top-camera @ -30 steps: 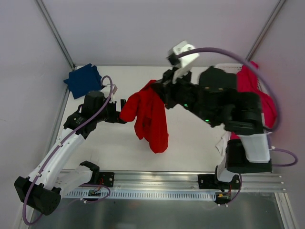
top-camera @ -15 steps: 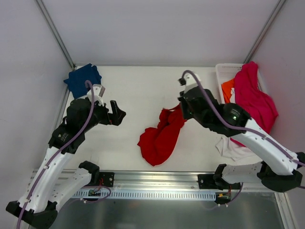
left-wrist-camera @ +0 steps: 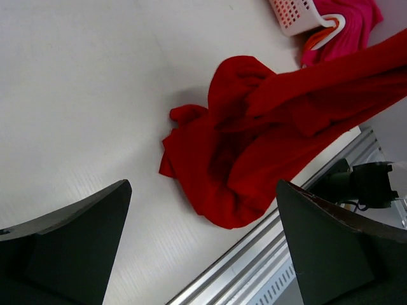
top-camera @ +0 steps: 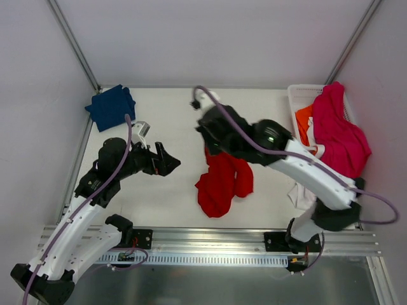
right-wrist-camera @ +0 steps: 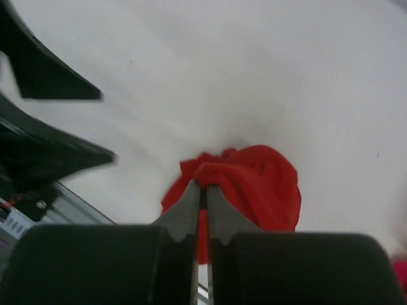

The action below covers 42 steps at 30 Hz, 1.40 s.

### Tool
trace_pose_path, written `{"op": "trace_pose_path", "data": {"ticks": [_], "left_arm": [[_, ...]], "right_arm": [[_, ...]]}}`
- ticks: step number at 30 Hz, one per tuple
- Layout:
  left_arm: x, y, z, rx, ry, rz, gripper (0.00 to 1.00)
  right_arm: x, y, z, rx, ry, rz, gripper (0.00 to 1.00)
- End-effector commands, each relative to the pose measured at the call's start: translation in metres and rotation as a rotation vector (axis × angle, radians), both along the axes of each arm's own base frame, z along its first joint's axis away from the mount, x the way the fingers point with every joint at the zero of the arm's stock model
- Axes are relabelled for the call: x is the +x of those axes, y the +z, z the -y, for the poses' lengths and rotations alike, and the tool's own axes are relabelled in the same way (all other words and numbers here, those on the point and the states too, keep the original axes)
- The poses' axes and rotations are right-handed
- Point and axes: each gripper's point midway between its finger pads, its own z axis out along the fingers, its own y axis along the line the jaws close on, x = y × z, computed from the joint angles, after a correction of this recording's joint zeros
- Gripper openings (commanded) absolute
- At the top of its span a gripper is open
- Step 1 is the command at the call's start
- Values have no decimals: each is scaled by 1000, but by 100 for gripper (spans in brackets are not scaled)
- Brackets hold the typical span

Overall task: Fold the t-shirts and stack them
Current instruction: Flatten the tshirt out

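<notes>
A bright red t-shirt (top-camera: 222,181) hangs crumpled over the middle of the table, its lower part resting on the surface. My right gripper (top-camera: 213,147) is shut on its upper edge; in the right wrist view the closed fingertips (right-wrist-camera: 202,186) pinch a fold of the red t-shirt (right-wrist-camera: 254,184). My left gripper (top-camera: 168,162) stands open to the left of the shirt, apart from it; the left wrist view shows the red t-shirt (left-wrist-camera: 248,159) ahead between the wide fingers (left-wrist-camera: 76,235). A navy blue t-shirt (top-camera: 111,106) lies at the back left corner.
A white basket (top-camera: 299,95) at the back right holds a magenta-pink shirt (top-camera: 340,130) and an orange one (top-camera: 303,121). White cloth (top-camera: 302,194) lies on the table below the basket. The aluminium rail (top-camera: 241,244) runs along the near edge.
My right arm has lowered, bringing the red t-shirt further down. The left gripper let go of it earlier and has shifted slightly right.
</notes>
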Motion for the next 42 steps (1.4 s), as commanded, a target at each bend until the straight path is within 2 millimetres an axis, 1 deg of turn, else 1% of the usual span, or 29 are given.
{"op": "trace_pose_path", "data": {"ticks": [1,2,3,4,5,6,7,8,9,10,11,12,13,14,17,18,22,27,28,29,33,34,35,36,37,38,40,41,42], "left_arm": [[2,32,2,-80,18,100,99],[1,46,-2,-85,33,141,99],[-2,49,-7,-70,47,151,99],[-6,59,-15,-48,61,208,99],[-8,71,-24,-35,89,252,99],[-6,75,-36,-1,147,287,99],[-13,82,-49,26,176,342,99],[-12,86,-61,47,235,373,99],[-16,88,-68,61,255,402,99],[-24,96,-75,43,275,445,99],[-26,91,-78,44,281,449,99],[-27,88,-83,46,311,454,99],[-29,90,-88,32,333,479,99],[-25,77,-87,43,337,462,99],[-21,64,-85,54,335,436,99],[-21,62,-83,55,325,432,99],[-20,59,-83,71,318,434,99],[-18,52,-81,79,306,416,99],[-18,51,-78,77,290,411,99],[-19,50,-76,77,277,410,99],[-19,49,-76,79,271,408,99],[-19,48,-74,79,264,406,99],[-19,49,-73,77,256,405,99],[-20,49,-72,75,250,405,99],[-21,49,-71,70,242,403,99],[-22,49,-69,66,230,403,99],[-22,49,-68,65,227,403,99],[-22,49,-69,66,229,403,99],[-21,49,-69,68,230,403,99]], "right_arm": [[9,32,-49,-144,73,129,0],[11,85,-53,5,60,198,0],[12,78,-77,16,104,186,1],[1,91,-87,74,167,195,0],[-6,94,-108,112,248,212,0],[-12,97,-116,120,280,242,0],[-32,129,-98,187,308,317,0],[-33,106,-119,142,367,391,0],[-48,138,-94,225,398,480,0],[-60,137,-94,222,428,551,0],[-54,162,-90,270,378,697,1],[-47,150,-82,227,319,728,0],[-32,166,-56,212,172,753,0],[-25,187,-43,253,91,777,0],[-22,247,-3,260,-31,941,1],[-23,257,2,263,-50,976,0],[-38,293,-9,234,7,1130,0],[-70,305,-45,201,164,1279,1],[-71,314,-43,220,144,1290,1],[-72,310,-53,198,154,1294,1],[-70,315,-63,128,111,1330,0],[-68,335,-48,135,43,1362,1],[-67,333,-60,105,26,1368,0],[-66,344,-53,85,-11,1397,1],[-66,365,-33,135,-76,1407,0],[-70,372,-33,146,-84,1437,1],[-76,386,-14,214,-117,1469,1],[-78,394,-2,257,-137,1476,1],[-77,406,25,342,-207,1465,1]]}}
